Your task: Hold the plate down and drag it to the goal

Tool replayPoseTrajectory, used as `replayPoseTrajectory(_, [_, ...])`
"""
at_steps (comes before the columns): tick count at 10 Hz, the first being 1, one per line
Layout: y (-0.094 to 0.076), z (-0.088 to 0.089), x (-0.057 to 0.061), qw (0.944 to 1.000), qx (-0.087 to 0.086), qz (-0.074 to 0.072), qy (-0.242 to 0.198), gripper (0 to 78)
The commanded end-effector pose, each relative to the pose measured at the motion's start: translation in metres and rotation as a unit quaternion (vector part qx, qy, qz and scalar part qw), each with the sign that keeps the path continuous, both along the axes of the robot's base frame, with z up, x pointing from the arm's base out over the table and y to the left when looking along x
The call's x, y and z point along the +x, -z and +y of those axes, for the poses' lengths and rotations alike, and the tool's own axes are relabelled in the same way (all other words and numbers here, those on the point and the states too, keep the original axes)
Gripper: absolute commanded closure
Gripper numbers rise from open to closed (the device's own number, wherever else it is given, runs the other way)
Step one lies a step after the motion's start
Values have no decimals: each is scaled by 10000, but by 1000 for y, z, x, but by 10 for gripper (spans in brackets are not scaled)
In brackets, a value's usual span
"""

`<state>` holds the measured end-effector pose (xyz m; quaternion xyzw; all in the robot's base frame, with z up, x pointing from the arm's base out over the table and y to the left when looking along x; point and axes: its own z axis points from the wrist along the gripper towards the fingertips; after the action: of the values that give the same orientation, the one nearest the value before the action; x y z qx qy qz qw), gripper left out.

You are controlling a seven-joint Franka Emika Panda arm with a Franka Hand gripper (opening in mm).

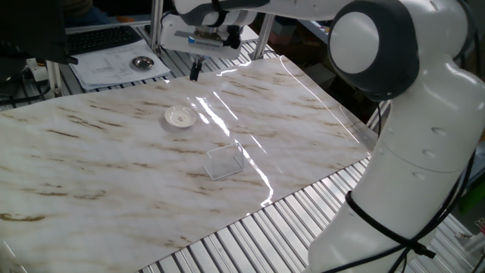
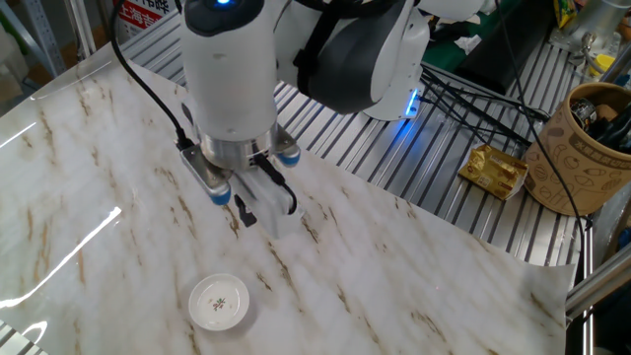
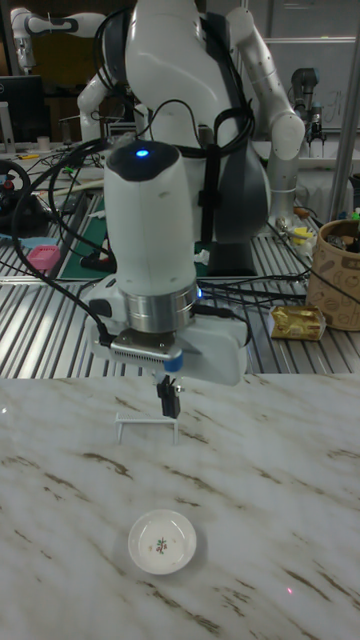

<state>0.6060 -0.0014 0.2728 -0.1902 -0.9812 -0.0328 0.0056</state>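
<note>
The plate [image 1: 180, 117] is a small white dish with a faint centre mark, lying flat on the marble tabletop [image 1: 91, 174]. It also shows in the other fixed view as the plate [image 2: 219, 300] and in the tall view as the plate [image 3: 162, 542]. My gripper [image 1: 195, 73] hangs above the table's far edge, behind the plate and apart from it. Its dark fingers are pressed together with nothing between them, as seen on the gripper [image 2: 246, 215] and the gripper [image 3: 169, 405]. The goal [image 1: 224, 161], a small whitish stand with legs, lies on the table to the plate's near right.
A grey metallic dish [image 1: 141, 63] rests on papers beyond the table's far edge, beside a keyboard [image 1: 102, 38]. A brown cup of tools [image 2: 587, 148] and a gold packet [image 2: 496, 171] sit on the slatted bench. Cables [image 2: 473, 99] run behind the arm.
</note>
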Motion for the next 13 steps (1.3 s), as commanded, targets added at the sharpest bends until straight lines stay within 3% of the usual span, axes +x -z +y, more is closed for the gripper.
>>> replayPoseTrajectory(1, [5, -2, 11, 9998, 102, -25, -165, 776])
replayPoseTrajectory(5, [30, 1, 42, 9999, 39, -28, -145, 776])
replayPoseTrajectory(9, [53, 7, 59, 9998, 36, -32, -173, 776])
replayPoseTrajectory(13, [86, 6, 77, 9995, 24, -52, -313, 776])
